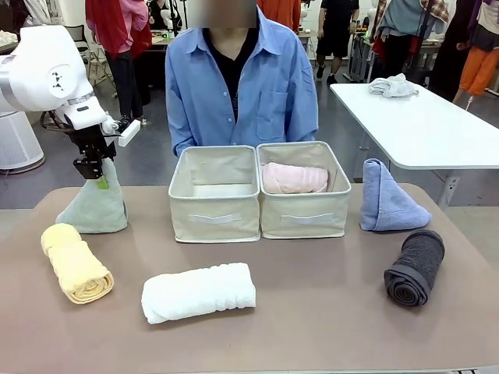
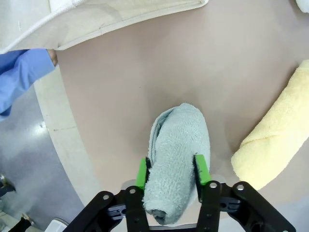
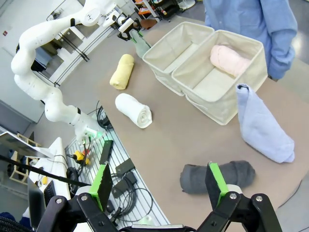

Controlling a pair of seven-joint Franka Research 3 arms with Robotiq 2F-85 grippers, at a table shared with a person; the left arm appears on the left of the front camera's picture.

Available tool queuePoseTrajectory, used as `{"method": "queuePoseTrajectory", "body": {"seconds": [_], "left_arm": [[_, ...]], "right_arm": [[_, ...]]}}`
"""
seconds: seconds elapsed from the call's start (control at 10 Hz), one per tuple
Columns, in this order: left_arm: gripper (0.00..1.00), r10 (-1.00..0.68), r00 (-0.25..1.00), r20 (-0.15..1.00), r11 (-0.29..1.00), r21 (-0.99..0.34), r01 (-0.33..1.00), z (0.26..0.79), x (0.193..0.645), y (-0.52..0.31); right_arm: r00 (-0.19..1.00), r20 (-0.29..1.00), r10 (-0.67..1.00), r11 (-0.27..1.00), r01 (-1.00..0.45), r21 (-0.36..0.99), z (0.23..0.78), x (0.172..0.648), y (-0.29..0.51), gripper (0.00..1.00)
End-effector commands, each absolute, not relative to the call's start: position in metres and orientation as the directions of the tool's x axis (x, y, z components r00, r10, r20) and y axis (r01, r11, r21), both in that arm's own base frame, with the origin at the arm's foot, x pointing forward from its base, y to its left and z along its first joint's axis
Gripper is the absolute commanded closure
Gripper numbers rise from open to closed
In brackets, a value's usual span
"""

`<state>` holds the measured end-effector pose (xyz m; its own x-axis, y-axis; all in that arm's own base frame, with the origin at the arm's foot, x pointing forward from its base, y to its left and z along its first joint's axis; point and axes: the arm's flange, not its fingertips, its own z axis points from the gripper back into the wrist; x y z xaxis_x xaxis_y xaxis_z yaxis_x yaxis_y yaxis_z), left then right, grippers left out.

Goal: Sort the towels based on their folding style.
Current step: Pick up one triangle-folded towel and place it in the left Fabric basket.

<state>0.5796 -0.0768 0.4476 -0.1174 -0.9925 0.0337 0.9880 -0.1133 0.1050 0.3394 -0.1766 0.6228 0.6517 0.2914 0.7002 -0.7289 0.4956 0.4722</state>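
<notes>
Tabletop (image 1: 312, 312), matte brown, carries yellow towel (image 1: 76, 271); white table (image 1: 421, 125) stands behind.

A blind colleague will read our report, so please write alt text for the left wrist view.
The left gripper has its fingers shut on the grey-green towel on the brown table. A yellow rolled towel lies at the right edge, a beige bin along the top, a blue sleeve at upper left.

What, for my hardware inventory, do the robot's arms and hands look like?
The left arm is glossy white with rounded joints and a small black marking. The left hand and right hand are black, each with two fingers faced with bright green pads.
</notes>
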Motion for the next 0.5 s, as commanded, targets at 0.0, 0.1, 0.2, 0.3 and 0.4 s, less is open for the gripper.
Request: {"method": "queuePoseTrajectory", "body": {"seconds": [0.0,0.1,0.2,0.3,0.4], "left_arm": [[0.91,-0.993,-0.119,0.003,-0.118,0.099,0.988,0.447,0.581,-0.076],[1.00,-0.993,-0.121,0.002,-0.120,0.093,0.988,0.445,0.581,-0.075],[1.00,-0.993,-0.121,0.004,-0.120,0.087,0.989,0.445,0.581,-0.074],[1.00,-0.992,-0.126,0.015,-0.125,0.076,0.989,0.448,0.579,-0.072],[1.00,-0.992,-0.123,0.041,-0.120,0.061,0.991,0.461,0.573,-0.068]], "right_arm": [[0.644,0.708,0.288,0.483,-0.736,0.474,0.622,0.339,-0.176,0.00],[0.644,0.708,0.288,0.483,-0.736,0.474,0.622,0.339,-0.176,0.00],[0.644,0.708,0.288,0.483,-0.736,0.474,0.622,0.339,-0.176,0.00],[0.644,0.708,0.288,0.483,-0.736,0.474,0.622,0.339,-0.176,0.00],[0.644,0.708,0.288,0.483,-0.736,0.474,0.622,0.339,-0.176,0.00]]}}
